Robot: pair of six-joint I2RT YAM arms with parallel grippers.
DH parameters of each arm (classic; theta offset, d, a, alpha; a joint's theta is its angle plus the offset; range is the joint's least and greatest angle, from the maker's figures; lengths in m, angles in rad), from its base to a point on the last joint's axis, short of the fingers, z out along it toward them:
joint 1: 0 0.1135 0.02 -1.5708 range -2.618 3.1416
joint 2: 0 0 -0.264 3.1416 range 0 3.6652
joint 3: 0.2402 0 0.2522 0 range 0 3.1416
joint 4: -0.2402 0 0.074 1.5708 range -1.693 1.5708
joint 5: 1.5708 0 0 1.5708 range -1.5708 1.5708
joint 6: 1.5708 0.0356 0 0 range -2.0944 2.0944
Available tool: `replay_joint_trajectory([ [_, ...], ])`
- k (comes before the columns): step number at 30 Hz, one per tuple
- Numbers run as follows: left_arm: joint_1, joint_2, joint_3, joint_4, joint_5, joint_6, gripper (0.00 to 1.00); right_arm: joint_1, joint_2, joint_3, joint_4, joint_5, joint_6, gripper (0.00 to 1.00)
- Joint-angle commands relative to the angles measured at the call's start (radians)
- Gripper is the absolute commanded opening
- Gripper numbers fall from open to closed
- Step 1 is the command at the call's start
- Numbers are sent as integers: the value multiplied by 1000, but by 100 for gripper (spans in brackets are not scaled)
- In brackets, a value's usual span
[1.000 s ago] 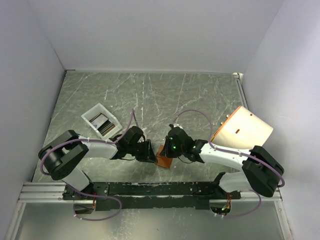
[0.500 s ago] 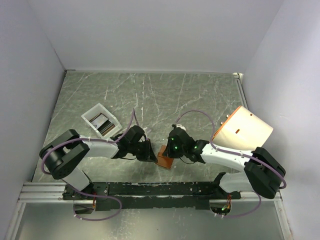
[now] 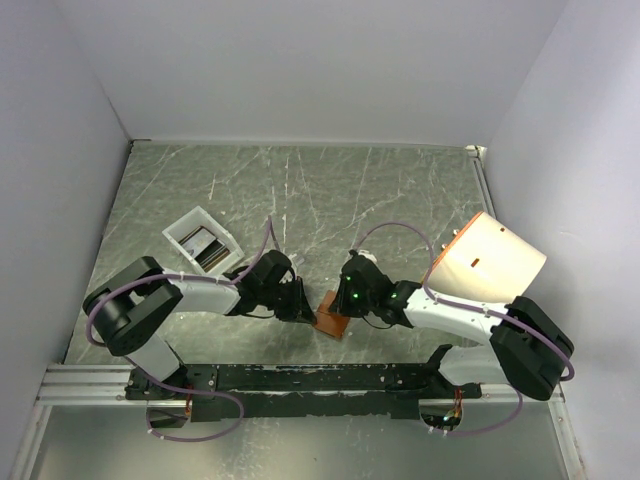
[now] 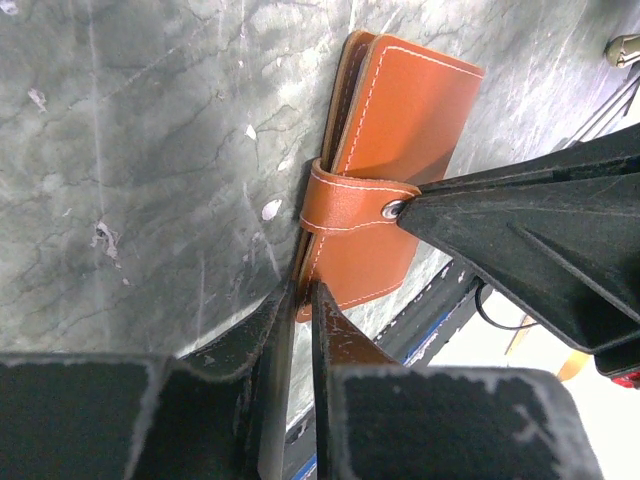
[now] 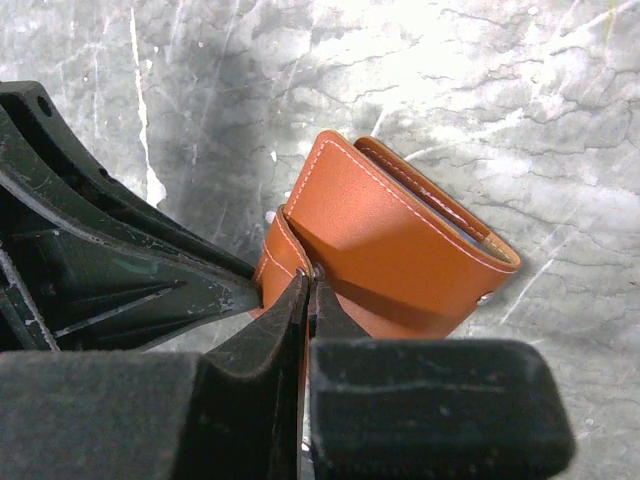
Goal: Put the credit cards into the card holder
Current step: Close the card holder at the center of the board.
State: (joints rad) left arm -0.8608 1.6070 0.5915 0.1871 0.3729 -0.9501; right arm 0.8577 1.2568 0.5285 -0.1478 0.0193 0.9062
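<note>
On the grey-green marbled worktop (image 3: 350, 190), enclosed by white walls (image 3: 300, 70), the closed card holder (image 3: 331, 320) lies near the front edge, long axis roughly near-to-far, its end pinched in the near-closed left claw (image 4: 300, 297), the fully closed right claw (image 5: 305, 283) touching its strap (image 4: 345, 200).

Both arms reach inward, left pincer (image 4: 303, 290) nearly closed, right pincer (image 5: 308, 285) fully closed.
</note>
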Motion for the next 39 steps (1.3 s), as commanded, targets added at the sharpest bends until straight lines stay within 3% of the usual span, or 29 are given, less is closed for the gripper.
replay_joint_trajectory([
  [1,-6,33,2,-65,-59,28,21,-17,-7,-28,-31,35,19,0],
  [13,-7,9,6,-79,-71,27,22,-25,18,-35,-37,11,24,0],
  [23,-8,-101,127,-100,-107,56,31,-26,38,-49,-34,8,30,0],
  [33,-10,49,226,1,-18,104,11,-40,56,-60,-23,-8,48,0],
  [39,-12,87,219,-1,2,112,7,-80,61,-76,-4,-59,51,0],
])
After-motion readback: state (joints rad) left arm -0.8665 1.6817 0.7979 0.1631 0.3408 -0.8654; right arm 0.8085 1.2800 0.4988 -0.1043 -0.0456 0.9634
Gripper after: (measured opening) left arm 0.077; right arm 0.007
